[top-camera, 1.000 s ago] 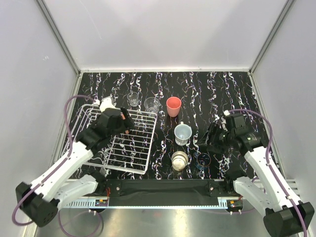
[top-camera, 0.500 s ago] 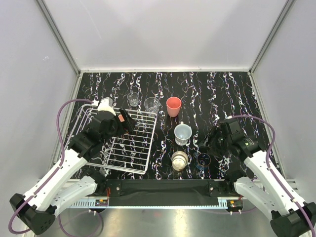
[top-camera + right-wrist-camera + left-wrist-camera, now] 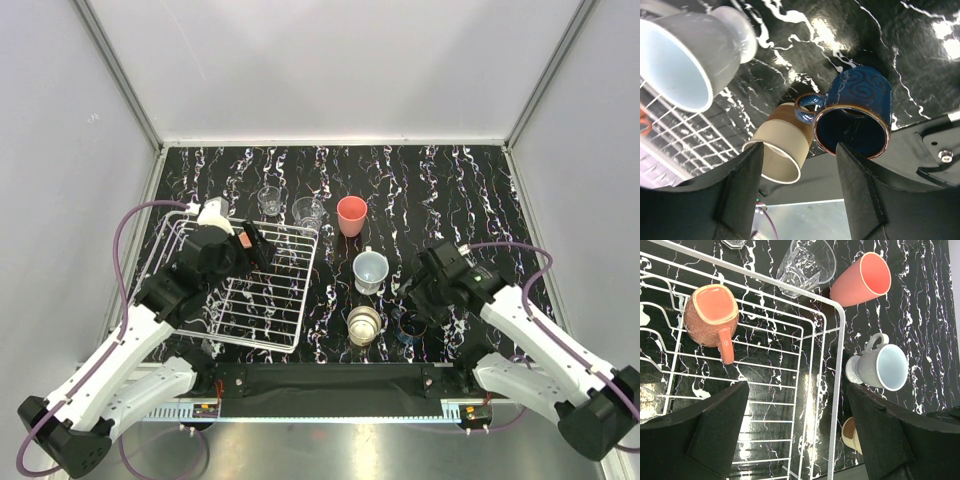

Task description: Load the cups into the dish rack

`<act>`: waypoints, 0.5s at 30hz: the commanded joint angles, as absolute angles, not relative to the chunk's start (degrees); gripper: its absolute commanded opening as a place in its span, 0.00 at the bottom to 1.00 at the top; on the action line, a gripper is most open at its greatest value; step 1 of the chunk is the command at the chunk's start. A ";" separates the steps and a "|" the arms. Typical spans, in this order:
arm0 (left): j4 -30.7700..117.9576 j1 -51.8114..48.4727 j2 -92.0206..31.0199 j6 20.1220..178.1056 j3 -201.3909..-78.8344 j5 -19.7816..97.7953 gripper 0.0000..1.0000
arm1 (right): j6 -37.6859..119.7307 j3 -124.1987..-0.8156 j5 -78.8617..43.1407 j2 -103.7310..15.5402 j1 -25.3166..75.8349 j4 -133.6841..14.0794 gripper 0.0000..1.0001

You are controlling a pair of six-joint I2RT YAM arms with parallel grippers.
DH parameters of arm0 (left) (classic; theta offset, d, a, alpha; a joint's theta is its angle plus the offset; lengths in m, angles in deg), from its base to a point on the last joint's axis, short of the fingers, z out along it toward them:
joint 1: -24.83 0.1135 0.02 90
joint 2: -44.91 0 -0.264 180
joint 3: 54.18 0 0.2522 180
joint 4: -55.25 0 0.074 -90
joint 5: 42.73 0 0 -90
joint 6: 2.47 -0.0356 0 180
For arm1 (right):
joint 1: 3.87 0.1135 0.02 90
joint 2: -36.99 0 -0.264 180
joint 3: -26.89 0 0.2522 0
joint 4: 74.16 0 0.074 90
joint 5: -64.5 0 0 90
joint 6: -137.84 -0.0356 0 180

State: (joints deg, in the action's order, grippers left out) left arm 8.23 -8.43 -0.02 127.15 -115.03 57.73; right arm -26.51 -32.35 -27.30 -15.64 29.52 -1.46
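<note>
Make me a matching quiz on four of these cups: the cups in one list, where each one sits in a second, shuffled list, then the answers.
Cups
1. salmon mug
2. tumbler
3. pale mug
4. dark blue cup

Places
A. between the tumbler and the beige cup
B. just under the right end effector
C. in the rack
D. beside a clear glass, outside the rack

Pairs: 1-C, 2-D, 3-A, 4-B

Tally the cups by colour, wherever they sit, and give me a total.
Clear glasses: 2
Coral-red tumbler: 1
Salmon mug: 1
Pale blue-white mug: 1
Beige cup: 1
Dark blue cup: 1
Total: 7
</note>
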 commanded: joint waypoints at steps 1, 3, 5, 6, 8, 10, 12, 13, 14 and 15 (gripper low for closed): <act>11.34 -8.13 0.96 125.85 -114.53 56.50 0.86 | -35.21 -35.56 -34.37 -17.59 32.08 2.70 0.68; 11.61 -8.13 0.87 125.77 -114.44 56.32 0.86 | -38.63 -36.44 -36.13 -17.95 32.08 5.07 0.67; 11.26 -8.13 0.96 125.33 -114.52 55.88 0.87 | -40.40 -36.45 -36.92 -17.60 32.08 5.52 0.67; 11.26 -8.13 0.96 125.24 -114.44 55.88 0.86 | -41.88 -36.10 -36.84 -17.42 32.08 5.17 0.67; 11.08 -8.13 1.14 124.98 -114.26 56.06 0.87 | -43.74 -34.35 -36.58 -16.55 32.17 3.68 0.65; 11.08 -8.13 1.49 124.98 -113.91 55.97 0.87 | -45.94 -33.11 -36.23 -16.19 31.99 2.36 0.65; 10.99 -8.13 1.84 124.98 -113.82 55.71 0.87 | -46.64 -32.40 -35.52 -16.80 32.08 0.86 0.63; 11.08 -8.13 2.19 125.06 -113.82 55.18 0.87 | -46.73 -32.40 -35.43 -17.24 32.08 0.86 0.63; 11.25 -8.13 2.36 125.06 -113.74 54.92 0.87 | -46.73 -32.75 -35.43 -18.37 31.99 0.95 0.63; 11.43 -8.13 2.45 125.24 -113.39 54.57 0.87 | -47.17 -33.01 -35.52 -18.91 32.08 1.30 0.63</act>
